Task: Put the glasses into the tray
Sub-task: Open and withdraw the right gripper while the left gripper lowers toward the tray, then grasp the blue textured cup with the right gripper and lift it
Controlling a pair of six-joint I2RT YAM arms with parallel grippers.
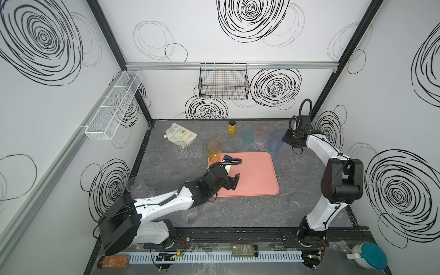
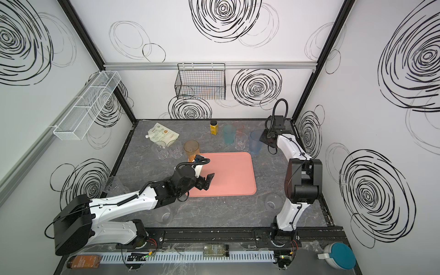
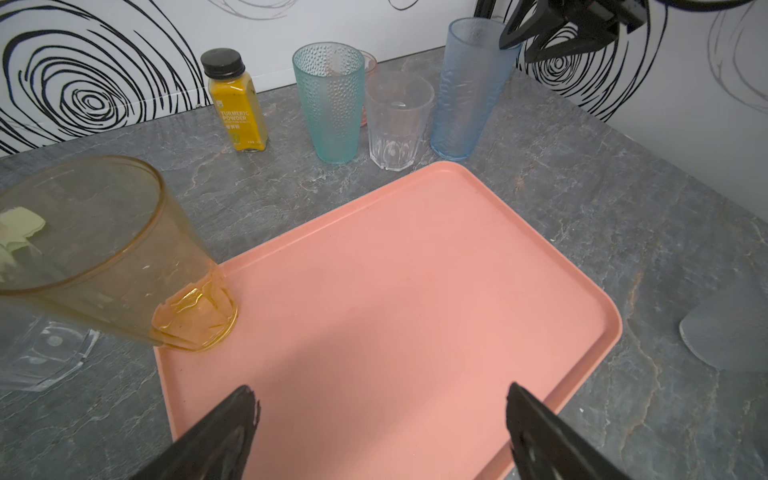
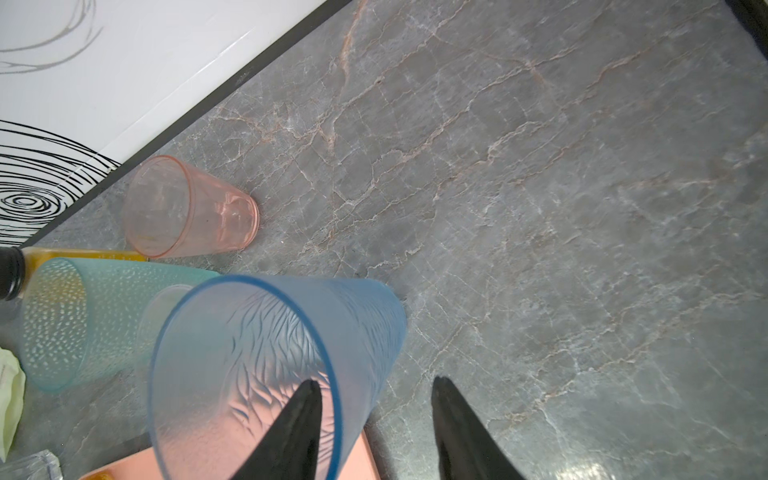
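Glasses (image 1: 260,141) are grouped far from the left gripper (image 1: 234,182) in both top views. Only the orange glass (image 1: 213,151) is stood in the tray (image 1: 257,176), at the corner just beyond that gripper, upright with its mouth up.

From the left wrist, its jaws are seen spread wide over bare tray, with nothing held.

From the right wrist, the right gripper (image 4: 375,382) is seen parted astride the wall of the upright blue glass (image 4: 249,353). One finger is inside and the other is outside, apart from the wall. The teal glass (image 4: 83,320) and pink glass (image 4: 187,208) are stood beyond.
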